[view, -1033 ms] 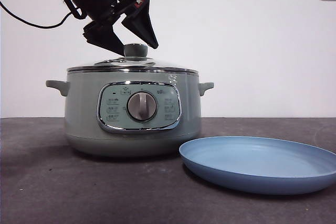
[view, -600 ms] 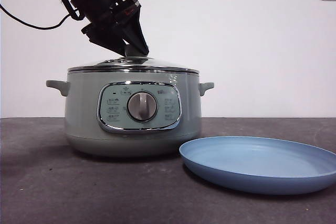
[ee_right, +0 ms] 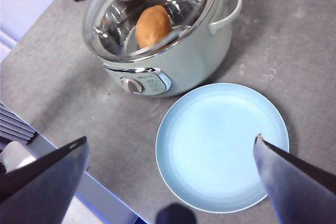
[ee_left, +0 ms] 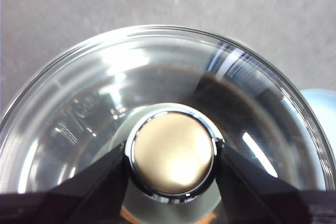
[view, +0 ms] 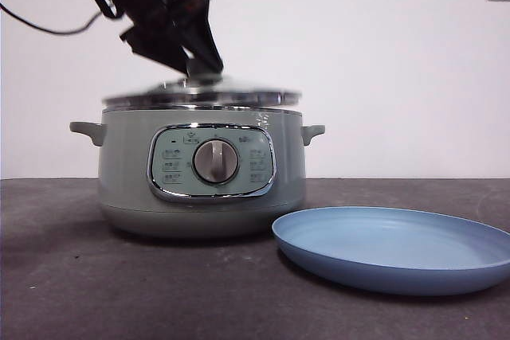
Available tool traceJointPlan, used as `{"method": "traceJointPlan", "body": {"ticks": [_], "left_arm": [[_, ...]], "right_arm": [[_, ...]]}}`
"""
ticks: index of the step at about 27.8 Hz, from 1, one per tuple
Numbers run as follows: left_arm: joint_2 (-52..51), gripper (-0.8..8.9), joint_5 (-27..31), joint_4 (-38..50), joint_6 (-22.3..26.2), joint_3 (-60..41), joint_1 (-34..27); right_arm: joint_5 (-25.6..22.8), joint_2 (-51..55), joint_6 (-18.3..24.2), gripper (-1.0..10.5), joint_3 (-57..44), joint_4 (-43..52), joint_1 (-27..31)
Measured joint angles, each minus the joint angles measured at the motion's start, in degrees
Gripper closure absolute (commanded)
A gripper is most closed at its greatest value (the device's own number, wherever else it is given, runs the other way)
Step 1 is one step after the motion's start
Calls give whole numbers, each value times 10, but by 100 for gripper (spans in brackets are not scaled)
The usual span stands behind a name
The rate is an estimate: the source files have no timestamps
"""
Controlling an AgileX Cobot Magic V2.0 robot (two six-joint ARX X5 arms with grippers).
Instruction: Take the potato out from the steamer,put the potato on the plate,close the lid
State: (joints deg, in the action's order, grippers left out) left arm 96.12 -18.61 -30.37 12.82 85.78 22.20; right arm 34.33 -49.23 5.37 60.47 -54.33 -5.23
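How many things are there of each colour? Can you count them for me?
Green: 1, the round sage-green steamer pot
Clear glass: 1, the domed lid with its knob, held by the left gripper
Light blue: 1, the wide shallow plate
Orange-brown: 1, the oval potato in the pot
Total: 4

In the front view, the lid (view: 201, 91) at upper left is smeared by motion blur, and its knob is hidden between the jaws of the left gripper (view: 203, 65). The potato (ee_right: 152, 25) is concealed there by the steamer (view: 202, 169) wall. The plate (view: 394, 248) is cut off at the right edge. In the left wrist view, the lid's rim is cropped at the bottom.
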Motion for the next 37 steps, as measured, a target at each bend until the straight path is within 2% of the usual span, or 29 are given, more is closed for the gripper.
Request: {"method": "traceJointPlan", "body": {"ticks": [3,7,13,22,31,37], "left_arm": [[-49,822,-1,-5,-5,0,-9],[-118,822,12,-66,-9,0,-31],[-237,822,34,-141,-16,0,-58],[-338,822,73,-247,-19,0,-71],[-407,822,103,-316,-20,0,-72],[-431,822,102,-337,-20,0,-72]], "right_arm": [[0,-14,-5,317,0,15,0],[2,-43,-33,317,0,81,-17],[-5,-143,-85,317,15,197,-115],[-90,-343,-95,317,181,217,-226],[-179,-547,-80,318,381,190,-293],[-227,-636,-68,321,431,198,-317]]}}
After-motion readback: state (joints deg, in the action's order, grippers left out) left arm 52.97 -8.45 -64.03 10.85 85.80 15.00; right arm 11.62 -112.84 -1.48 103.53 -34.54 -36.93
